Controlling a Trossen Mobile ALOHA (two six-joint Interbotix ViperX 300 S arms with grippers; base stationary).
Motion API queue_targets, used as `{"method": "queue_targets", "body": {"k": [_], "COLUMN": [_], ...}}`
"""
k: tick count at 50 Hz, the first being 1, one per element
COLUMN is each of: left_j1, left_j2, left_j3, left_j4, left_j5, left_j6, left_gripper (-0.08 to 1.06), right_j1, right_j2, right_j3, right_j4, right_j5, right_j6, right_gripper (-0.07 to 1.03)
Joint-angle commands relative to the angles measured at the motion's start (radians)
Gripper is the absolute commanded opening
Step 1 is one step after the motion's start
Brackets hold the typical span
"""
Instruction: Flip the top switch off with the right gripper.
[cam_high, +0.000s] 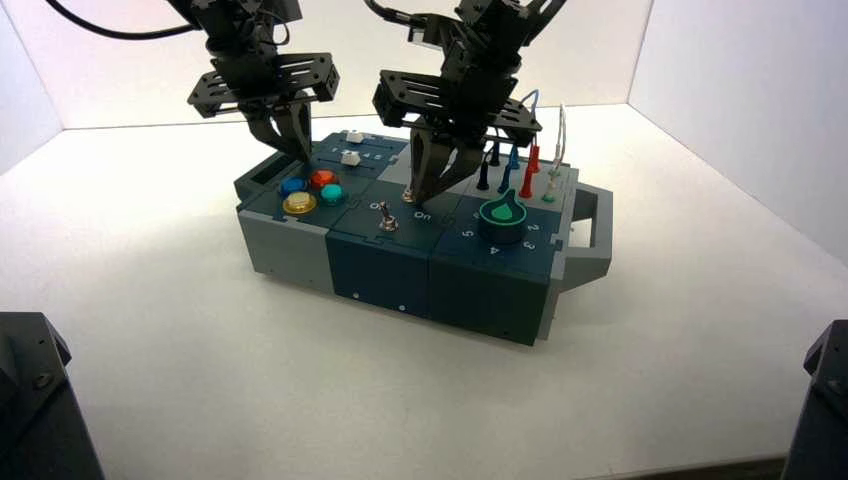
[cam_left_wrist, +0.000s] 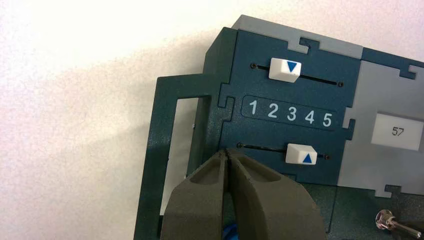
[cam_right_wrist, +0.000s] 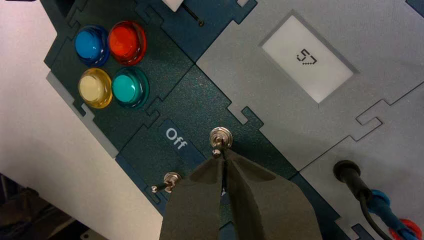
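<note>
The top switch (cam_right_wrist: 220, 137), a small silver toggle on a nut base, stands beside the "Off" label (cam_right_wrist: 176, 139) in the dark blue middle panel. My right gripper (cam_right_wrist: 223, 156) is shut, with its fingertips against the short lever of this switch. In the high view the right gripper (cam_high: 410, 193) points down onto the top switch (cam_high: 408, 197). The identical front toggle (cam_right_wrist: 171, 181) sits nearer the box's front edge, its lever tipped outward; it also shows in the high view (cam_high: 386, 218). My left gripper (cam_high: 296, 150) is shut and hovers over the box's left end.
Four coloured buttons (cam_right_wrist: 111, 65) lie left of the switches and a display reading 57 (cam_right_wrist: 307, 62) behind them. Two white sliders (cam_left_wrist: 285, 69) flank a 1–5 scale near my left gripper (cam_left_wrist: 227, 152). A green knob (cam_high: 505, 215) and upright wire plugs (cam_high: 525, 175) stand on the right.
</note>
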Motion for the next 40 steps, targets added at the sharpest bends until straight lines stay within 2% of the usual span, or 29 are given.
{"method": "queue_targets", "body": {"k": [1,15,24,27,30,33,40], "left_j1": [-0.006,-0.005,-0.005,-0.005,-0.005,-0.006,-0.008], "left_j2": [0.008,0.009,0.017,0.023,0.031,0.034,0.032], "left_j3": [0.005,0.003,-0.005,-0.009,-0.014,-0.015,-0.015], "left_j4": [0.002,0.002,0.002,0.002,0.002,0.002,0.002], "left_j5": [0.008,0.008,0.017,0.023,0.029,0.032,0.031], "left_j6": [0.006,0.008,0.011,0.014,0.014,0.017,0.018], "left_gripper": [-0.03,-0.03,-0.03,-0.03,-0.03,-0.03,-0.03], "right_j1": [-0.008,-0.025,-0.032,-0.032,-0.035,-0.038,-0.038], "right_j2": [-0.009,-0.015,-0.011,-0.002,0.026,0.038,0.025], "right_j3": [-0.026,-0.032,-0.063,-0.098,-0.163,-0.187,-0.16], "right_j4": [0.0,-0.003,-0.005,-0.008,-0.029,-0.031,-0.032], "right_j5": [-0.006,-0.005,0.005,0.015,0.058,0.086,0.078], "right_j6": [0.0,0.0,0.0,-0.002,-0.002,-0.002,-0.002], "right_gripper": [-0.02,-0.02,-0.02,-0.02,-0.02,-0.02,-0.02]}}
